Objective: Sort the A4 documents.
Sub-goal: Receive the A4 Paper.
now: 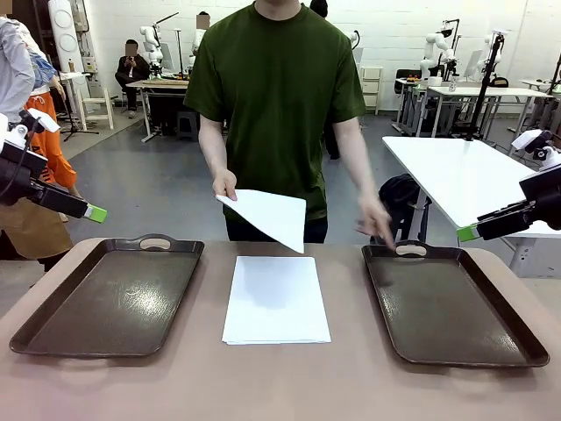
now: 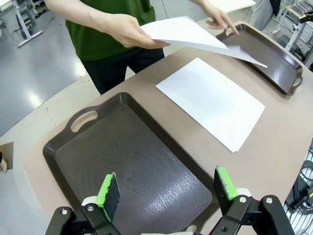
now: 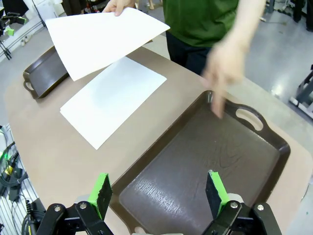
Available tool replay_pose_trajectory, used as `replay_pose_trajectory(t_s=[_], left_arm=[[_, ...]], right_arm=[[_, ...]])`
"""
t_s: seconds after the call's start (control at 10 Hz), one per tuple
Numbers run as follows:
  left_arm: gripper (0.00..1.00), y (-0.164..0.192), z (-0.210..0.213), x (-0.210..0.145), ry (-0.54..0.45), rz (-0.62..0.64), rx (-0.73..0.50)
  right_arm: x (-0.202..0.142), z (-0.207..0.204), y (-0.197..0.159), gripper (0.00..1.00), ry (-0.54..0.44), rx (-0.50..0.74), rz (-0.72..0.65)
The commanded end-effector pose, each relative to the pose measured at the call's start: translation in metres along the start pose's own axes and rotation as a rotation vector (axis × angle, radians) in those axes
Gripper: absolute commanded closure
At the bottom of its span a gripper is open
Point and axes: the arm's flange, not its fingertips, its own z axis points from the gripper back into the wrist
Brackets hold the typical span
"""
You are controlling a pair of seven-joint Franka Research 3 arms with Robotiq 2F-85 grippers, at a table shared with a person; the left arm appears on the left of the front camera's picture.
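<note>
A: While one sheet (image 1: 267, 215) hangs lifted in the person's hand (image 1: 225, 184), where do the remaining A4 documents (image 1: 276, 298) lie?
B: Stacked at table centre, with the left tray (image 1: 114, 298) at 9 o'clock and the right tray (image 1: 456, 307) at 3 o'clock (the person's other hand (image 1: 377, 219) points at the latter's 12 o'clock rim).
A: The grippers?
B: Left gripper (image 2: 167, 185) and right gripper (image 3: 158, 188): jaws spread wide, pinching nothing, each raised above its own tray.
A: Progress?
B: Barely begun, apparently: no sheet lies in either tray; the stack awaits sorting.
</note>
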Motion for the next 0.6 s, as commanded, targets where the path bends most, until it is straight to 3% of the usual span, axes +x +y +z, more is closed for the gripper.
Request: replay_pose_trajectory(t_s=[0.0, 0.5], left_arm=[[0.00, 0.0023, 0.0005, -0.0016, -0.006, -0.010, -0.010], [0.00, 0.0023, 0.0005, -0.0016, -0.006, -0.010, -0.010]], right_arm=[[-0.0012, -0.0012, -0.0013, 0.00, -0.010, 0.019, 0.008], [-0.0012, -0.0012, -0.0013, 0.00, -0.010, 0.019, 0.008]])
